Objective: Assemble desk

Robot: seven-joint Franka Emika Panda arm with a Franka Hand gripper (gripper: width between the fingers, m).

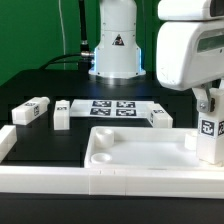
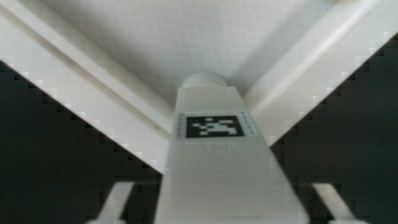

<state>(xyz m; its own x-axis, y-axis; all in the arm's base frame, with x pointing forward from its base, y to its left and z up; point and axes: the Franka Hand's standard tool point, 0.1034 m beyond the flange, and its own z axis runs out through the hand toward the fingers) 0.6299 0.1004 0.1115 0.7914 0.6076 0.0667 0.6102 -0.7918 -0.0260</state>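
The white tray-like tabletop point(image 1: 140, 150) lies at the front middle of the table. At its corner on the exterior view's right stands a white tagged leg point(image 1: 208, 135), upright. My gripper point(image 1: 208, 118) comes down over this leg from above. In the wrist view the leg point(image 2: 222, 150) runs between my two fingers point(image 2: 118, 200), and the jaws are closed on it. Beyond the leg's tip the tabletop's rim point(image 2: 71, 80) forms a corner.
Two loose legs point(image 1: 32, 111) point(image 1: 62, 114) lie at the exterior view's left and another leg point(image 1: 160, 118) behind the tabletop. The marker board point(image 1: 112, 107) lies at the back middle, before the arm's base point(image 1: 117, 45). A white border rail point(image 1: 50, 180) runs along the front.
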